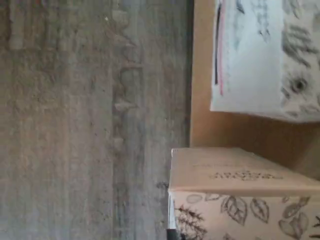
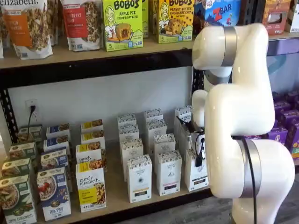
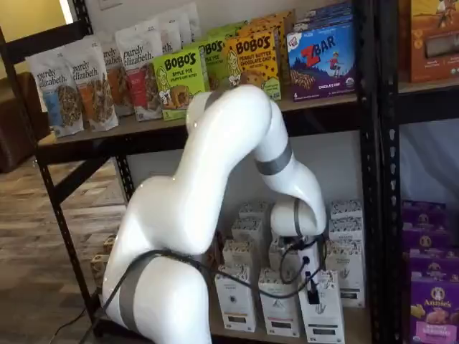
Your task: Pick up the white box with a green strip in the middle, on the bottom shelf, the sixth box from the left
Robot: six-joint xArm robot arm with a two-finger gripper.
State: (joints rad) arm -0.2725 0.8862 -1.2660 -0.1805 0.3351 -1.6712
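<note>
The white box (image 2: 193,171) with a dark strip low on its front stands at the right end of the front row on the bottom shelf (image 2: 116,197). It also shows in a shelf view (image 3: 324,315). My gripper (image 2: 200,151) hangs right in front of its upper part, and only black fingers seen side-on show, with a cable beside them. In a shelf view the gripper (image 3: 313,290) is over the box's top front. I cannot tell whether the fingers are open or closed on it. The wrist view shows a white patterned carton (image 1: 250,55) with a dark and pinkish line; which carton it is I cannot tell.
Like white cartons (image 2: 139,179) (image 2: 168,172) stand to the left, with more rows behind. Yellow, blue and green boxes (image 2: 91,186) fill the shelf's left. My white arm (image 2: 243,121) covers the right side. A black upright (image 3: 373,179) stands right. A beige leaf-print box (image 1: 240,190) shows in the wrist view.
</note>
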